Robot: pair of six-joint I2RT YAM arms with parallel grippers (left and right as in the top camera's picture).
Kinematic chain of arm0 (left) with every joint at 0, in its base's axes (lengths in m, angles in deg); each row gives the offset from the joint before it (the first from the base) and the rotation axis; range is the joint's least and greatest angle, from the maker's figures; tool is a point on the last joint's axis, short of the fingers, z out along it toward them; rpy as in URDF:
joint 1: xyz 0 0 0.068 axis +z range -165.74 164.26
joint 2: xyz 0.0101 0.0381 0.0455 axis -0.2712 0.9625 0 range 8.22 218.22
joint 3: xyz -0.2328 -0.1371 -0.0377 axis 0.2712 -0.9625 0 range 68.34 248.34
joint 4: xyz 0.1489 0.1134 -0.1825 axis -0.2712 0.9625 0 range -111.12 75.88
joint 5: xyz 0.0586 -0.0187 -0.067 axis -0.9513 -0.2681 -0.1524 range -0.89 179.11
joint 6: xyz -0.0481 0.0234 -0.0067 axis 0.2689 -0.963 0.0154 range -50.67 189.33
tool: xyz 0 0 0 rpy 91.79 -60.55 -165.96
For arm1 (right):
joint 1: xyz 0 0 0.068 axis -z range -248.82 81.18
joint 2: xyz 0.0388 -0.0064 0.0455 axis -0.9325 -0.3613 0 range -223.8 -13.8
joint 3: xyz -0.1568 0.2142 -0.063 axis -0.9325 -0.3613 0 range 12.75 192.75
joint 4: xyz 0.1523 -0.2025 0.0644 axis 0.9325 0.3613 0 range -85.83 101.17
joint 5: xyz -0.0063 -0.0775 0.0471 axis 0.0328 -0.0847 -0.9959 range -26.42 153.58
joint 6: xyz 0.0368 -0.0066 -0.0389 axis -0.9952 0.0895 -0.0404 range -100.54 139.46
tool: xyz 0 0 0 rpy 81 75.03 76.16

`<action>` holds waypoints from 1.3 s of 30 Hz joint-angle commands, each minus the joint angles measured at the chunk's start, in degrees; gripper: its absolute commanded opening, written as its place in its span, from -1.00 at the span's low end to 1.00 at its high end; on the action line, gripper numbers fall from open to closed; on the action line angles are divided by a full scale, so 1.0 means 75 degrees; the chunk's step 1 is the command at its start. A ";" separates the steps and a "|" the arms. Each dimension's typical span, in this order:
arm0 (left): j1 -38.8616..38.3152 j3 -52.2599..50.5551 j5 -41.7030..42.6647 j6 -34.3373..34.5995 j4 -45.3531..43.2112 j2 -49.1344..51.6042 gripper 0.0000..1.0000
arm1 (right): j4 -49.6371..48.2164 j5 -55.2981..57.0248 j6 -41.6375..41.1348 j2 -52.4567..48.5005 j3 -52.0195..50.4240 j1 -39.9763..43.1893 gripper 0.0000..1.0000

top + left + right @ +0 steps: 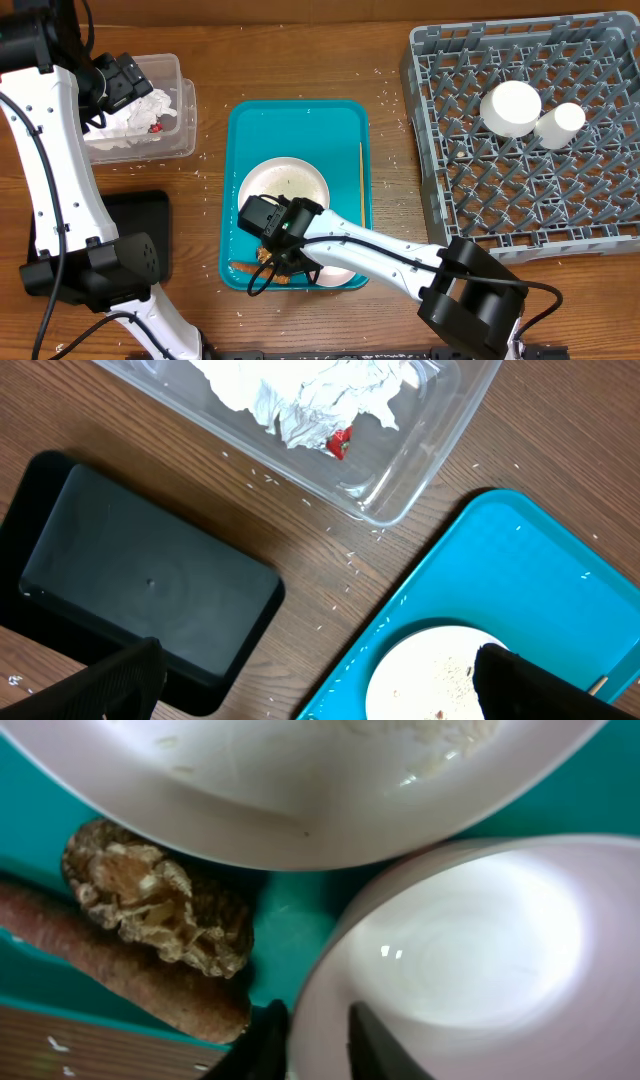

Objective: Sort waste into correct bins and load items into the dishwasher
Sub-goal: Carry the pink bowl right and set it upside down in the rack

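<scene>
Left arm (60, 190) rises from its base at the near left and runs up to the far left corner, where the wrist bends over. Left gripper (320, 688) faces down with its fingers (125, 680) spread wide apart. Right arm (380, 255) reaches from its base at the near right, low and leftward toward the middle, wrist tipped down. Right gripper (318, 1035) has its fingers (268, 1042) drawn narrow, one on each side of a bowl (460, 950) rim. They are still closing on it, though the tips are mostly cropped.

Glossy bowl (470, 950), rough crumbly chunk (160, 910), matt black tray (140, 585), wood-grain table (300, 50)
</scene>
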 commanded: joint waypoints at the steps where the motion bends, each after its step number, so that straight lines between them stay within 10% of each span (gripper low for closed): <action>1: 0.0032 0.0012 0.0012 -0.0149 -0.0009 -0.0050 1.00 | 0.0227 0.0099 -0.0029 -0.0050 0.0286 0.0070 -0.90; 14: 0.0032 0.0012 0.0012 -0.0149 0.0009 -0.0050 1.00 | 0.2722 0.0149 -0.0020 0.0315 0.3468 0.0938 -0.92; 22: 0.0032 0.0012 0.0009 -0.0152 0.0003 -0.0050 1.00 | 0.4001 0.0026 0.0493 0.1419 0.4750 0.3949 -0.93; 32: 0.0035 0.0012 0.0009 -0.0152 0.0032 -0.0050 1.00 | 0.4086 -0.5103 0.4287 0.1827 0.4272 0.9139 -0.92; 39: 0.0035 0.0012 0.0009 -0.0149 0.0023 -0.0050 1.00 | 0.3742 -0.7207 0.5910 0.1821 0.2664 1.0727 -0.92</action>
